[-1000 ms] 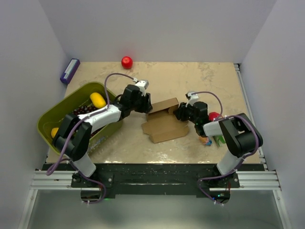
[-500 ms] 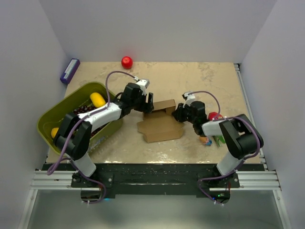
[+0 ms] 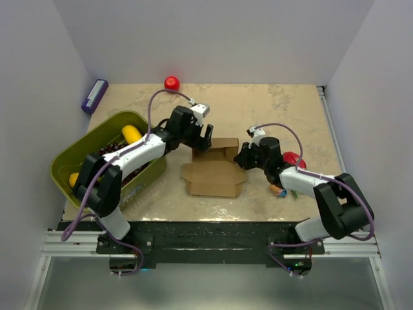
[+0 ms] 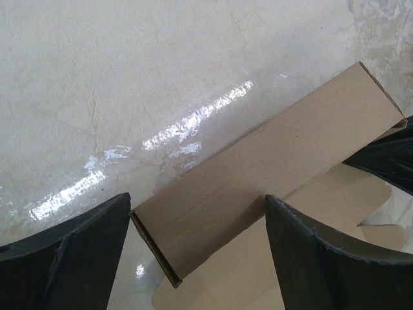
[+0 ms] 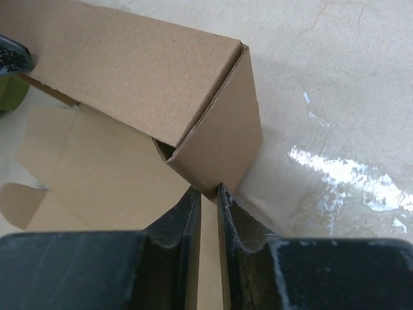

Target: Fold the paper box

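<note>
My left claw (image 3: 204,135) has spread wide open and hangs over the left end of the box's (image 3: 213,179) raised panel. The box lies mid-table, slid left and squarer than before. My right claw (image 3: 241,155) has pinched shut on its right corner.
</note>
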`<state>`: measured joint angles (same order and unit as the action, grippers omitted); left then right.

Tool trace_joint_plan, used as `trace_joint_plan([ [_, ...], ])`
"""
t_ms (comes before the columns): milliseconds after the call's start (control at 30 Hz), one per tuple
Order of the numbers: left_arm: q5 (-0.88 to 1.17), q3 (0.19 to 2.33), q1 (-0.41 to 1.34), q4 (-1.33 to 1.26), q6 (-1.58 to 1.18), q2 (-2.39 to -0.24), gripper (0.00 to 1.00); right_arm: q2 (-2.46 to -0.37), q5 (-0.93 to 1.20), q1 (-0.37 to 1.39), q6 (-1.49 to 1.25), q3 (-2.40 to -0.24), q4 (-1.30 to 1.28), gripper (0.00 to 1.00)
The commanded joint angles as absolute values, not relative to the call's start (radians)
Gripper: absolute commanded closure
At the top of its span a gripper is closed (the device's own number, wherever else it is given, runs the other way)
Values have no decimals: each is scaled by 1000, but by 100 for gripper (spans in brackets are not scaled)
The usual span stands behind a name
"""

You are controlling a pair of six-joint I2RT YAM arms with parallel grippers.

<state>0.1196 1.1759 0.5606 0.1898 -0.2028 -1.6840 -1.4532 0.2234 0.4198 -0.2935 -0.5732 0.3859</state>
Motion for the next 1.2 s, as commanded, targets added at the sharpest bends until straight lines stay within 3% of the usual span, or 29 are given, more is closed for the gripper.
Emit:
trace_joint_plan([
  [0,106,1230,627,264,-37,-1666,9,-1416,258,433,-291,-614,307,98],
  [267,-20,1112,721,135,106,-1582,4,-1399,258,433,-291,-620,213,100],
  [633,67,1023,747,48,192,-1559,4,-1356,262,433,-287,-635,117,100],
  [833,38,985,767,31,222,-1528,16,-1327,203,433,-298,-618,141,97],
  [967,14,970,788,32,238,-1525,31,-1299,170,433,-324,-595,193,89],
  [1167,3,959,801,37,258,-1523,46,-1272,101,434,-322,-555,279,74],
])
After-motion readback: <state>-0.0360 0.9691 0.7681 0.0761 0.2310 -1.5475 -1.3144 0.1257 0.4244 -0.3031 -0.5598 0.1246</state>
